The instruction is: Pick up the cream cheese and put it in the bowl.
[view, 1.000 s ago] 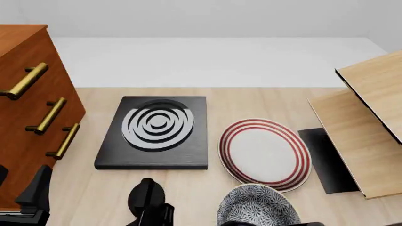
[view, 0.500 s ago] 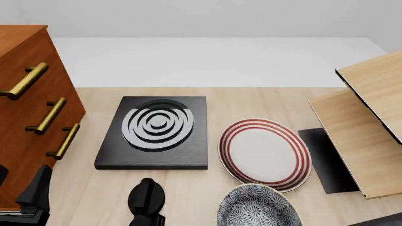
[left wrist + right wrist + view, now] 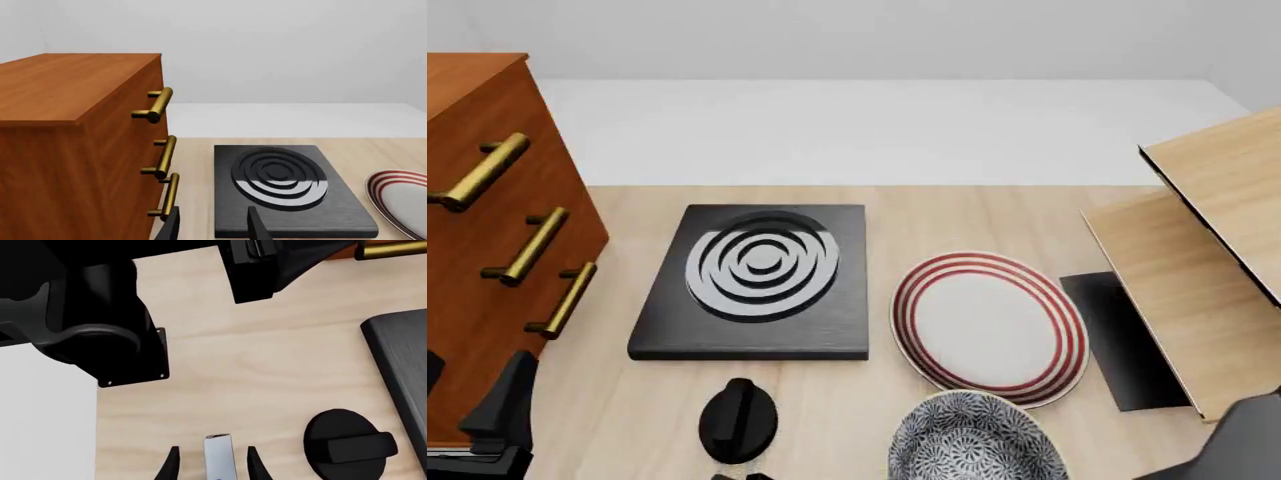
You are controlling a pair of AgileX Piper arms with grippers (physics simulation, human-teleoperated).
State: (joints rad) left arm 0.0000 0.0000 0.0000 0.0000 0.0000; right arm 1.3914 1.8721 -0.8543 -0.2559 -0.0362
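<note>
The right gripper [image 3: 212, 466] has its jaws apart, astride what seems the cream cheese [image 3: 219, 450], which lies lengthwise along them. The left gripper [image 3: 213, 226] also has its jaws apart.

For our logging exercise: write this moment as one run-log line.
left tool open, holding nothing | right tool open, astride small pale box, probably the cream cheese | bowl: no box seen inside

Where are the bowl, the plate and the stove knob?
bowl [image 3: 974, 440], front view, on the speckled inside.
plate [image 3: 989, 325], front view, on the white middle.
stove knob [image 3: 738, 420], front view, on the black top of the dial.
</note>
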